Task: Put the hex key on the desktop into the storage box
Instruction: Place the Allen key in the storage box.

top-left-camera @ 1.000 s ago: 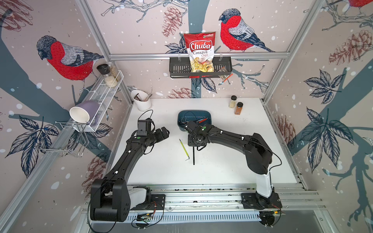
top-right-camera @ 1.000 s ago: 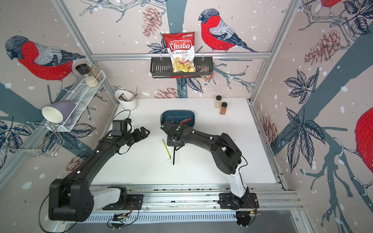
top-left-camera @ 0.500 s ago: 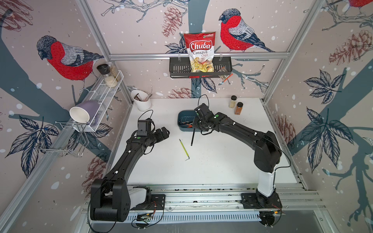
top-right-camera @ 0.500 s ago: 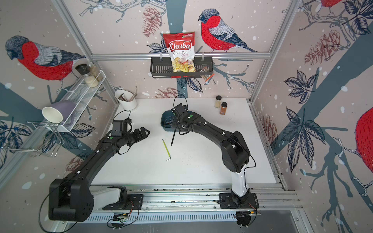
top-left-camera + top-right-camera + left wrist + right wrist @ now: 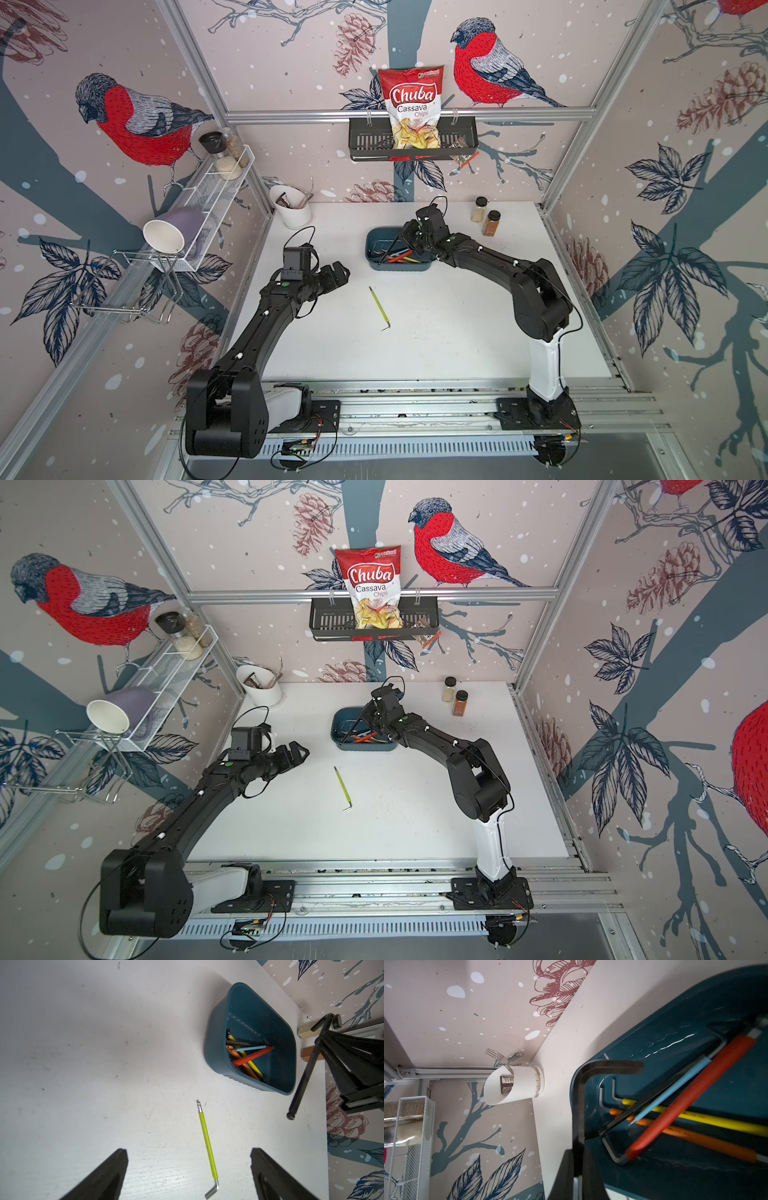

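Note:
My right gripper (image 5: 409, 237) (image 5: 578, 1154) is shut on the long shaft of a black hex key (image 5: 390, 251) (image 5: 350, 730) (image 5: 305, 1072) (image 5: 610, 1067). It holds the key tilted over the dark teal storage box (image 5: 399, 267) (image 5: 365, 747) (image 5: 214, 1047) (image 5: 675, 1012). Several coloured hex keys lie in the box. A yellow-green hex key (image 5: 379, 306) (image 5: 342, 785) (image 5: 207, 1142) lies on the white desktop (image 5: 436, 332) in front of the box. My left gripper (image 5: 341, 272) (image 5: 188, 1151) hangs open and empty to the left of that key.
A white cup (image 5: 291, 208) with a fork stands at the back left corner. Two spice jars (image 5: 486, 216) stand behind the box to the right. On the walls hang a black basket (image 5: 365, 141) with a chips bag and a white wire rack (image 5: 216, 195).
My right arm has lifted the black hex key off the desktop beside the green one and carried it back over the storage box. The left arm has not moved.

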`<action>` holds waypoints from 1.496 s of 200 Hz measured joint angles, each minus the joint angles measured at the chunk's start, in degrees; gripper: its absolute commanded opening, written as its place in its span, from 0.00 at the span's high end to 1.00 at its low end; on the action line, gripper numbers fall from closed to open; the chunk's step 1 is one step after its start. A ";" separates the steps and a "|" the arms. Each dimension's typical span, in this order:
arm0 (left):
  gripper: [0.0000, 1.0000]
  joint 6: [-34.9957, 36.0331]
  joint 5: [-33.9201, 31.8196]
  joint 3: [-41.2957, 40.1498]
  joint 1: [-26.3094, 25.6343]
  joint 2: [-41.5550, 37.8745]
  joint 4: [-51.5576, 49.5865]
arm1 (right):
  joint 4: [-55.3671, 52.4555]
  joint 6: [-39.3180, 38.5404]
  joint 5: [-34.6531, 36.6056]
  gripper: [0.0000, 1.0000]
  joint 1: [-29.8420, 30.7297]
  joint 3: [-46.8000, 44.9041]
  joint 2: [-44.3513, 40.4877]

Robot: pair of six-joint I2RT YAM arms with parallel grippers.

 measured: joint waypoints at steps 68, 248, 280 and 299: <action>0.04 -0.04 0.46 -0.07 0.00 -0.26 0.02 | 11.82 10.75 2.84 1.00 -0.17 -1.31 4.81; 0.04 -0.09 1.42 -0.55 0.00 -1.33 0.39 | 11.19 14.60 8.48 0.49 0.26 -2.73 4.15; 0.04 -0.09 1.33 -0.55 0.00 -1.33 0.37 | 9.75 11.04 8.48 0.49 1.05 -2.69 -0.55; 0.04 -0.09 0.94 -0.55 0.00 -1.31 0.37 | 5.86 5.84 8.52 0.49 2.14 -0.52 -3.19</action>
